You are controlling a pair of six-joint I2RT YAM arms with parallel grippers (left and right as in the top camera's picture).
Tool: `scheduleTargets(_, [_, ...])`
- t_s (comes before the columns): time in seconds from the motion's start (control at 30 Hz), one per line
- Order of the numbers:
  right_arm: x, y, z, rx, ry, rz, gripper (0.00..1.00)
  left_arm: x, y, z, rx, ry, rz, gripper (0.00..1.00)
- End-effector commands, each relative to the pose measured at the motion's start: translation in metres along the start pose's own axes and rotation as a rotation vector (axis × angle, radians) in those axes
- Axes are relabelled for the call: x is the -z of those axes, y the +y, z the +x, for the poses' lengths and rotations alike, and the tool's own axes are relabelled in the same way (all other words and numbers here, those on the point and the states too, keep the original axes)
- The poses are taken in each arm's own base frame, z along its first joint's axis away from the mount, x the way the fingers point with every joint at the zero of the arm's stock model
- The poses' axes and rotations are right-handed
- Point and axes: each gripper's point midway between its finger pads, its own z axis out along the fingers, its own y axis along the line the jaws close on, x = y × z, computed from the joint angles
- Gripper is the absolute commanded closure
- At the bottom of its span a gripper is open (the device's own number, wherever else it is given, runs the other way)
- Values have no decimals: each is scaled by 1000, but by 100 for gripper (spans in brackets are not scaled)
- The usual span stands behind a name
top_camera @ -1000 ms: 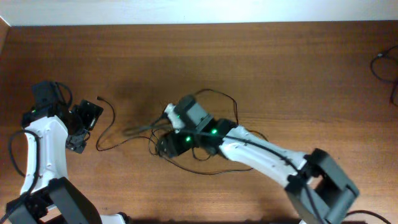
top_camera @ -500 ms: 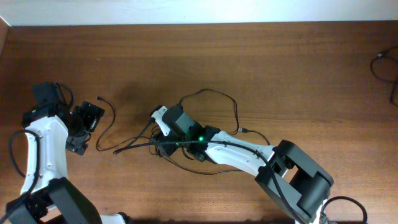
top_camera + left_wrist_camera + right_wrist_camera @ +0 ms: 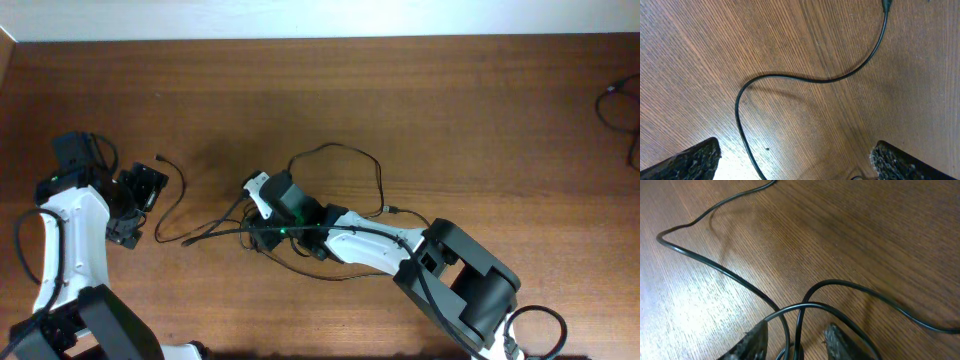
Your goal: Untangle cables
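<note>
The right end effector [image 3: 796,332], spread, straddles crossing thin black flexible cables [image 3: 832,282]; the left end effector [image 3: 795,147] hangs spread. Best to pinch one strand and draw gently.

No txt readable in any view. The cables [image 3: 790,77]: plain black, no tags or print. Left arm [image 3: 65,230], lower left of overhead, and right arm [image 3: 380,245], centre-bottom: white and black shells, no brand marks, nos. or stickers legible at this res. Bench [image 3: 450,100]: bare wood grain only, no labels or signs.
</note>
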Motion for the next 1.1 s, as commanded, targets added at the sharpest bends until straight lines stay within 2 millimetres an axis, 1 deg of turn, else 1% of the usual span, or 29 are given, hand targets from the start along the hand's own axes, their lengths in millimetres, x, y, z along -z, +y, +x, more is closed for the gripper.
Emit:
scheduleTargets(0.0, [-10,-2,10,-15,21,3,66,4,-2,0,8,0,18,1])
scheduleTargets(0.07, [-13,-5,15,-18,30,7,73,4,-1,2,9,5,14,1])
scheduleTargets(0.1, [-13,-5,14,-18,27,6,78,4,-1,2,9,8,12,1])
scheduleTargets(0.13, [-12,-4,10,-16,21,4,85,4,-1,4,10,16,15,1])
scheduleTargets(0.17, [-12,-3,8,-16,19,3,96,4,-2,7,10,31,25,1])
scheduleTargets(0.2, [-9,-4,5,-20,21,8,96,4,-5,10,1,48,40,1])
scheduleTargets(0.23, [-1,-9,-4,-32,21,19,96,5,-10,14,-61,72,74,1])
scheduleTargets(0.27, [15,-15,-19,-50,16,37,96,6,-17,20,-123,96,113,1])
scheduleTargets(0.33, [42,-24,-39,-78,10,63,96,9,-31,31,-202,153,208,1])
scheduleTargets(0.37, [61,-27,-49,-93,8,77,96,13,-41,40,-249,189,274,1])
scheduleTargets(0.4, [84,-31,-60,-141,1,92,96,19,-54,52,-327,234,368,1])
scheduleTargets(0.43, [111,-32,-72,-225,-18,102,96,24,-64,62,-379,262,427,0])
scheduleTargets(0.47, [126,-35,-75,-277,-27,110,96,30,-77,76,-456,297,508,2])
scheduleTargets(0.5, [139,-36,-77,-321,-34,117,96,35,-86,86,-513,317,561,3])
scheduleTargets(0.57, [154,-39,-78,-380,-40,128,96,50,-109,113,-690,349,721,4])
scheduleTargets(0.6, [162,-42,-79,-432,-46,135,96,61,-123,135,-819,368,833,4])
scheduleTargets(0.63, [164,-44,-79,-462,-45,130,96,68,-132,151,-898,384,905,4])
scheduleTargets(0.67, [165,-43,-79,-478,-40,111,96,73,-138,163,-954,394,950,4])
scheduleTargets(0.7, [166,-44,-77,-519,-30,89,96,76,-144,179,-1027,405,984,4])
scheduleTargets(0.8, [170,-54,-71,-579,-11,109,96,80,-155,213,-1143,433,1022,1])
scheduleTargets(0.83, [171,-57,-68,-590,-2,117,96,81,-158,225,-1180,442,1035,4])
scheduleTargets(0.87, [171,-58,-67,-593,4,120,96,81,-159,230,-1196,446,1033,8])
scheduleTargets(0.9, [171,-57,-65,-595,11,121,96,73,-160,233,-1181,445,971,10])
scheduleTargets(0.97, [171,-54,-64,-598,21,106,96,48,-156,223,-1080,400,755,12])
scheduleTargets(1.03, [171,-54,-64,-598,21,106,96,36,-153,217,-1009,368,645,15])
scheduleTargets(1.07, [171,-54,-63,-598,21,107,96,31,-152,216,-983,353,602,20])
